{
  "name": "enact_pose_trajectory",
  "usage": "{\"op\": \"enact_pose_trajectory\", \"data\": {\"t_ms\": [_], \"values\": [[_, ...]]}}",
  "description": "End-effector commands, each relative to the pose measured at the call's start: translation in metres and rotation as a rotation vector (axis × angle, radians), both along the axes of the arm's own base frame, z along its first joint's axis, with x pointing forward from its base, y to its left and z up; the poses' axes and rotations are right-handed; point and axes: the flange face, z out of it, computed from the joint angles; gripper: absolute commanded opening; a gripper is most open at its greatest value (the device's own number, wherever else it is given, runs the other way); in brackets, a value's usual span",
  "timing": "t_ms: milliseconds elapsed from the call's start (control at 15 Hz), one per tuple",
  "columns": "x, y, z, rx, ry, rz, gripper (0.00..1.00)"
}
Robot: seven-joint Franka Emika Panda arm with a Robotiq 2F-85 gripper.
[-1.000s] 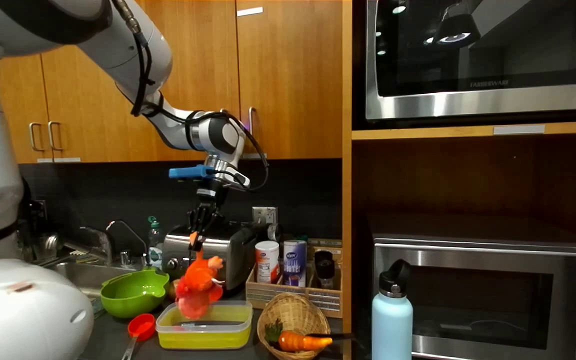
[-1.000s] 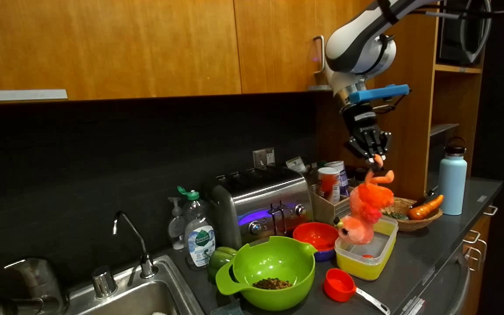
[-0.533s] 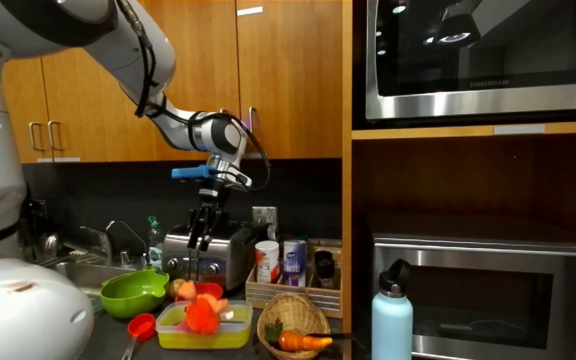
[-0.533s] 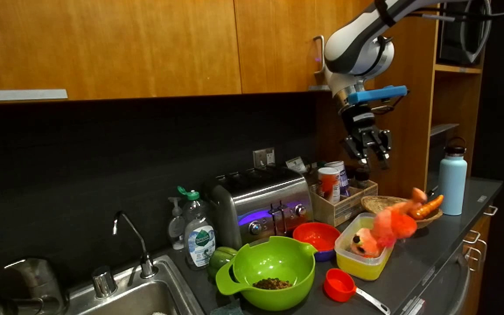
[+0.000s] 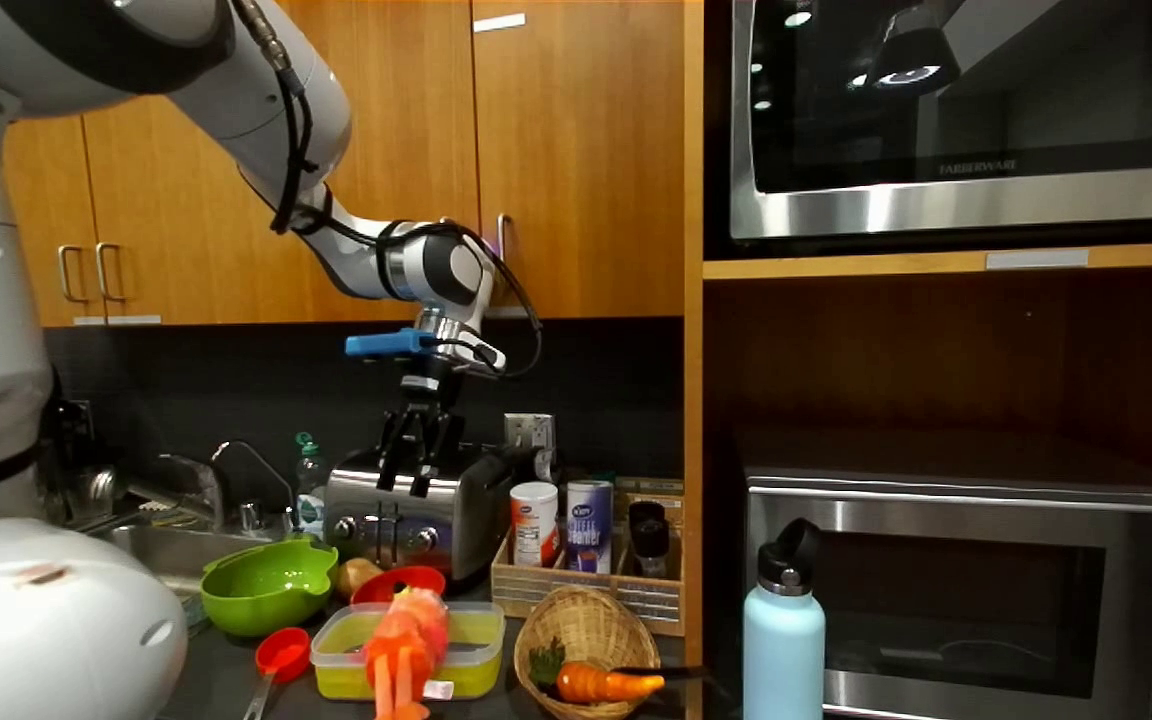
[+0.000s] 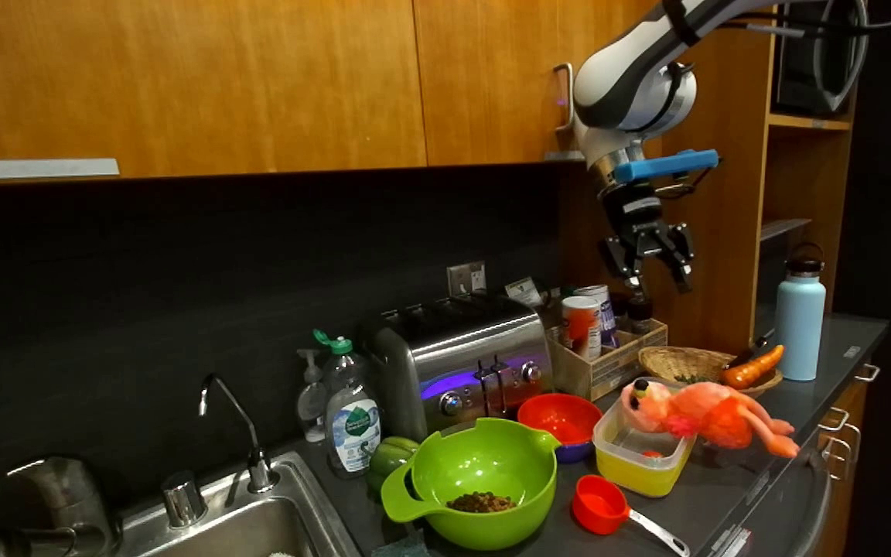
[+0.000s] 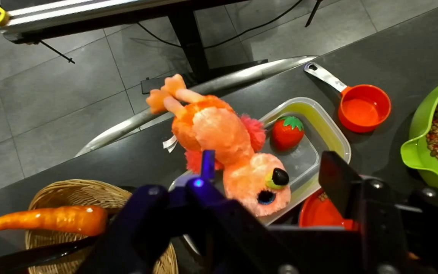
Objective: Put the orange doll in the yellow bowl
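Observation:
The orange doll, a pink-orange plush bird, lies tipped across the rim of the yellow bowl. Its head is over the inside of the bowl, while body and legs stick out past the front rim towards the counter's edge. Whether it is at rest I cannot tell. In the wrist view the doll shows its black-tipped beak, with a toy strawberry beside it in the bowl. My gripper hangs well above, open, its fingers wide apart and touching nothing.
A wicker basket with a carrot stands beside the bowl. Around it are a red measuring cup, a red bowl, a green bowl and the toaster. A blue bottle stands farther along the counter.
My gripper was shut on the doll's foot, the doll hanging head down. The jaws have opened; the doll has dropped and toppled towards the counter's front edge. The arm has barely moved.

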Motion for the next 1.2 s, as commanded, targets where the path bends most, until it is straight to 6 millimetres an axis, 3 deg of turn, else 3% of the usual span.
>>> {"op": "enact_pose_trajectory", "data": {"t_ms": [0, 133, 200, 400, 600, 867, 1133], "values": [[0.0, 0.0, 0.0, 0.0, 0.0, 0.0, 0.73], [0.0, 0.0, 0.0, 0.0, 0.0, 0.0, 0.73], [0.001, -0.001, -0.002, 0.024, 0.003, 0.005, 0.93], [-0.001, 0.001, -0.009, 0.01, 0.01, -0.004, 1.0], [-0.012, 0.009, -0.02, -0.008, 0.02, -0.049, 1.0], [-0.041, 0.044, -0.045, -0.015, 0.026, -0.206, 1.0], [-0.081, 0.101, -0.05, -0.024, 0.011, -0.321, 1.0]]}}
